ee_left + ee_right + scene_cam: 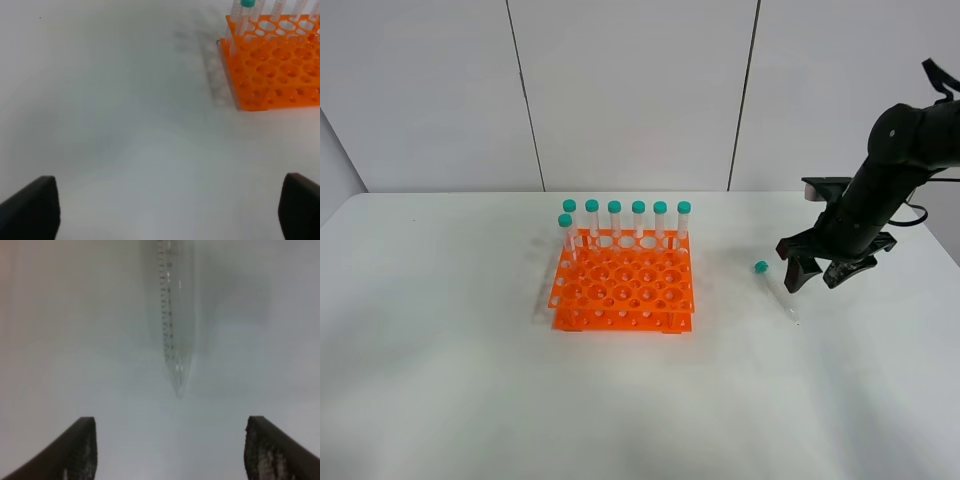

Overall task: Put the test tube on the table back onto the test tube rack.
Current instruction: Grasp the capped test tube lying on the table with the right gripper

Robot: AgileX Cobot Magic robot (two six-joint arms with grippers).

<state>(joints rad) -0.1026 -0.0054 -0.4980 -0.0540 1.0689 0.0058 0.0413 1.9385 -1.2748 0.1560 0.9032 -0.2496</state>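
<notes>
A clear test tube [776,291] with a teal cap lies flat on the white table [440,330], to the right of the orange rack [623,283]. The right wrist view shows its graduated body and pointed tip [176,330]. My right gripper [820,272] is open and empty, hovering just right of the tube, its fingers [75,450] wide apart. Several identical capped tubes [638,218] stand in the rack's back row. My left gripper [170,210] is open over bare table left of the rack [272,60]; it is out of the high view.
The white table extends widely left and in front of the rack. Grey wall panels [630,90] stand behind the table. The right arm [890,170] reaches in from the right edge.
</notes>
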